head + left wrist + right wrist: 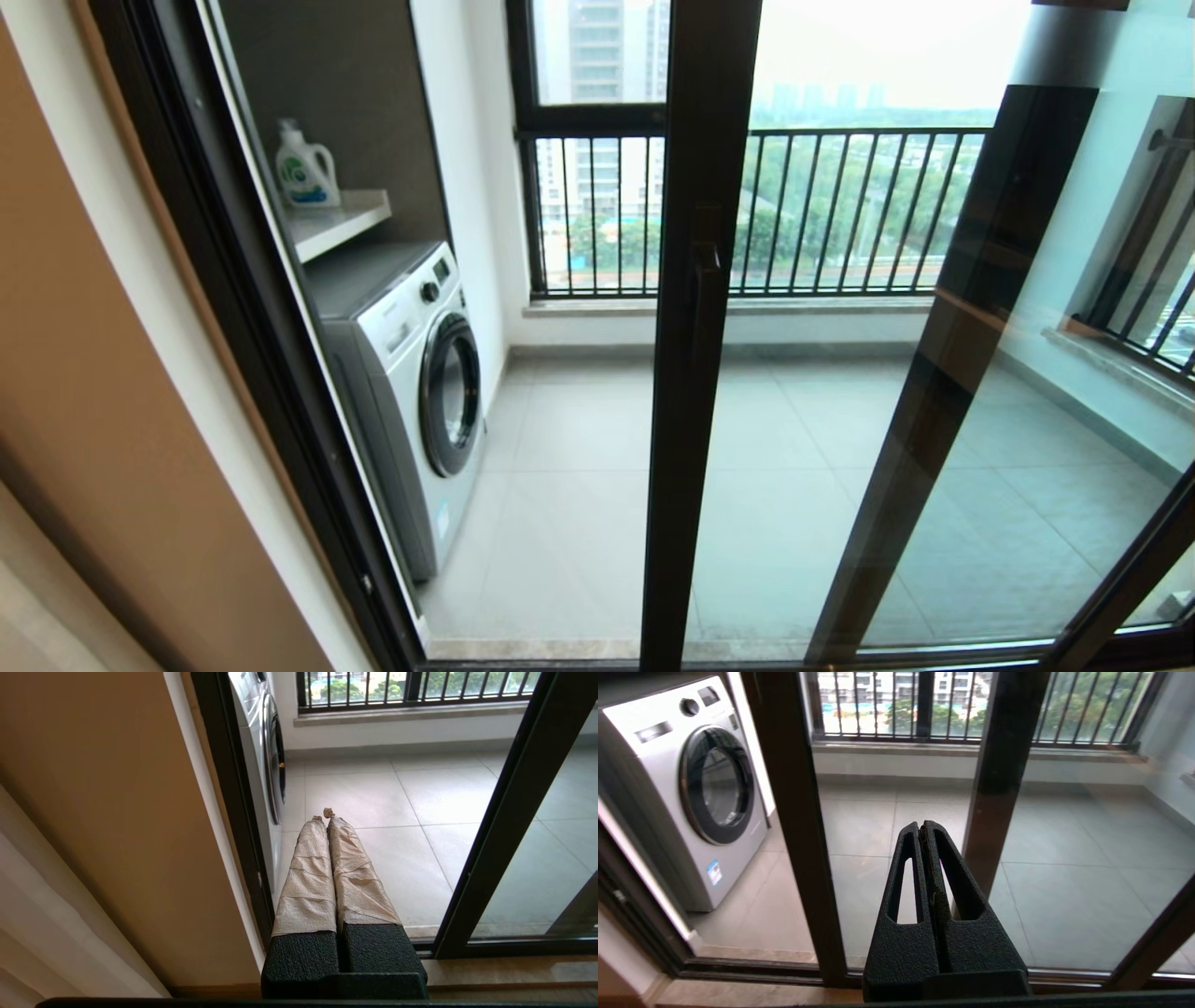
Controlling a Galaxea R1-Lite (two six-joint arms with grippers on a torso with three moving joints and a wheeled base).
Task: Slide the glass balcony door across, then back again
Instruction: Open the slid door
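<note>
The glass balcony door (691, 467) stands partway across, its dark upright edge at the middle of the head view with the short black bar handle (705, 289) on it. An open gap lies between that edge and the left door frame (280, 373). Neither arm shows in the head view. My left gripper (325, 815) is shut, its tape-wrapped fingers (308, 877) empty and pointing into the gap, with the door's edge (495, 840) apart from them on one side. My right gripper (921, 828) is shut on nothing, in front of the glass beside the door's edge (798, 835).
A second dark-framed glass panel (952, 373) overlaps behind the door on the right. A white washing machine (420, 373) stands just inside the gap, with a detergent bottle (306, 168) on a shelf above. The railed outer window (840, 205) is at the back, and a beige wall (93, 373) at the left.
</note>
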